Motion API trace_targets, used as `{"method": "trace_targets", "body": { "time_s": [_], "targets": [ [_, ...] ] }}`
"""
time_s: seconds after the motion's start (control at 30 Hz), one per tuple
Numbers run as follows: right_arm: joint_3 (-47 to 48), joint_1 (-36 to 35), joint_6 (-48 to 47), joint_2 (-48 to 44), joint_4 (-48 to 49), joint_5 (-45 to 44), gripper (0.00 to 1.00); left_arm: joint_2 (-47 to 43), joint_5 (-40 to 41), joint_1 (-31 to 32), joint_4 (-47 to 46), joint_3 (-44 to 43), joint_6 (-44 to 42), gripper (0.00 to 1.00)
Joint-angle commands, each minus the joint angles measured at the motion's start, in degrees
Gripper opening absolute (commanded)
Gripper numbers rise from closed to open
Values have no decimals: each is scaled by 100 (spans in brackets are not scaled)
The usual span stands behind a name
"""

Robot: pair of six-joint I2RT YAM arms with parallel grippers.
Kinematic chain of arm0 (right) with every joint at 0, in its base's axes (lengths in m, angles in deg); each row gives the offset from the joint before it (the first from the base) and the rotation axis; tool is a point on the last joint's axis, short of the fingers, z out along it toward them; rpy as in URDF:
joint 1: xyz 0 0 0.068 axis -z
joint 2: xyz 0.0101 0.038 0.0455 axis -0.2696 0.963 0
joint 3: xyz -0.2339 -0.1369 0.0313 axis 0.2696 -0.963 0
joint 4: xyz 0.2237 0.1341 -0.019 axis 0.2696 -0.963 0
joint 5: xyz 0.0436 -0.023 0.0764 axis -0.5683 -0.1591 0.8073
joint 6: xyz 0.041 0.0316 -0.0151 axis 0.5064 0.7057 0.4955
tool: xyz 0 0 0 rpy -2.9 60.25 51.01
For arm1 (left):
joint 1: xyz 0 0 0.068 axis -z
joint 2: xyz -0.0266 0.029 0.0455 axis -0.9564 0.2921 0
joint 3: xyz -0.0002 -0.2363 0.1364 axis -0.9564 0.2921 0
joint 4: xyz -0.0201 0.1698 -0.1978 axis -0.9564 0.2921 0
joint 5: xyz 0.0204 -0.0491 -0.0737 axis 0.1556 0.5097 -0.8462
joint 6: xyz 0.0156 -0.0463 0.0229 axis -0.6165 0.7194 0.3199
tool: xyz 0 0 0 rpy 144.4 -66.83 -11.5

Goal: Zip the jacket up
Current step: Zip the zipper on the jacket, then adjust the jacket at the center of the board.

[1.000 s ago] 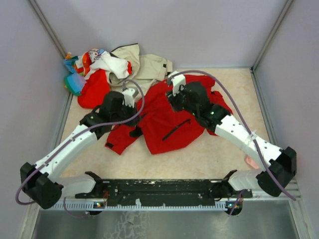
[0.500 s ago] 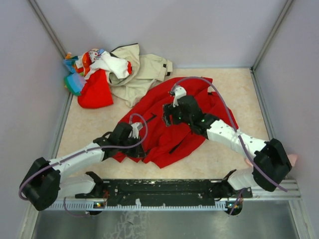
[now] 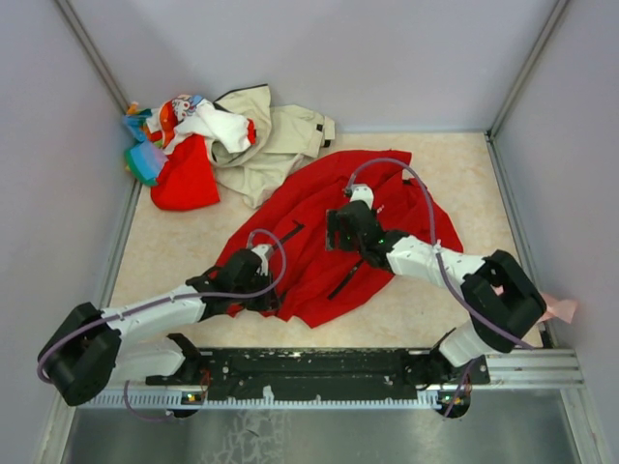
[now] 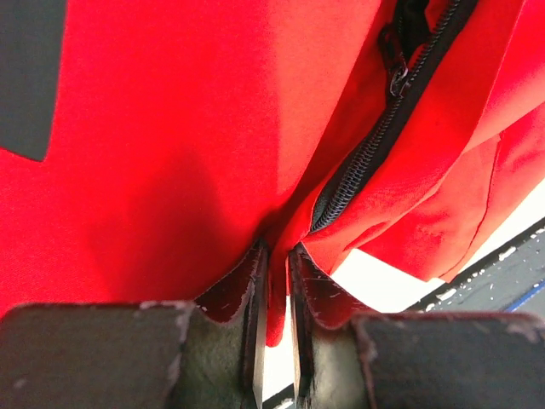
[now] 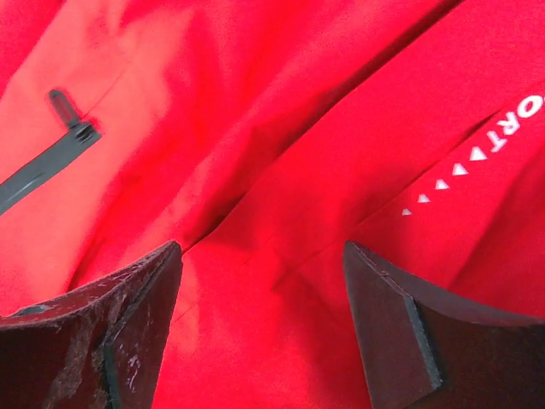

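Arms (image 3: pixel 426 259) white, blk joints (image 3: pixel 503 300), purple cables (image 3: pixel 387 159); R claw (image 5: pixel 262 251) blk, scuffed.

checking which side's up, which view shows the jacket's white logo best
Right wrist: the white logo, letters and triangles, shows sharp on the jacket. Top external: no logo visible. Left wrist: only red fabric and zipper.

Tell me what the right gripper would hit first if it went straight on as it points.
The jacket. The right gripper, jaws open, points at bare red cloth between the pocket zip and the white logo. Nothing else shows in between, though the gap to the cloth is hard to judge.
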State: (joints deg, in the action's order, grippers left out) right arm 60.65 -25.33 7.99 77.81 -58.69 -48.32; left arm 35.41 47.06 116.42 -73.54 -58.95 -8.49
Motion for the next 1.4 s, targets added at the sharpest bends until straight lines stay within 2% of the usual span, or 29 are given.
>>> {"method": "trace_targets", "body": {
  "time_s": [0.0,0.2,0.33,0.4,0.6,0.7,0.83,1.03,1.2,1.37],
  "targets": [
    [-19,143,521,319,399,-1028,77,-167,465,20,-57,189,77,20],
    [-436,382,835,763,1037,-743,76,-126,678,19,-165,248,175,20],
    [-570,543,894,945,1596,-499,67,-101,879,11,-264,234,314,20],
    [-568,659,902,1136,1847,-323,57,-129,1078,-2,-247,183,336,19],
    [-475,972,775,1230,2693,369,16,-281,1627,-266,-331,53,317,19],
    [-374,1094,610,1162,3067,754,1,-256,1818,-437,-184,-230,188,18],
    [-147,1255,511,1056,3311,1253,0,-297,2147,-571,165,-780,-112,17],
    [-386,1337,401,281,3287,1585,0,-542,2424,-622,386,-1081,-446,16],
    [-1145,1337,312,-675,2898,1548,0,-671,1862,-622,89,-734,-324,16],
    [-2016,1337,353,-1254,2721,1466,0,-486,1171,-618,-74,-469,-112,16]
  ]
}}
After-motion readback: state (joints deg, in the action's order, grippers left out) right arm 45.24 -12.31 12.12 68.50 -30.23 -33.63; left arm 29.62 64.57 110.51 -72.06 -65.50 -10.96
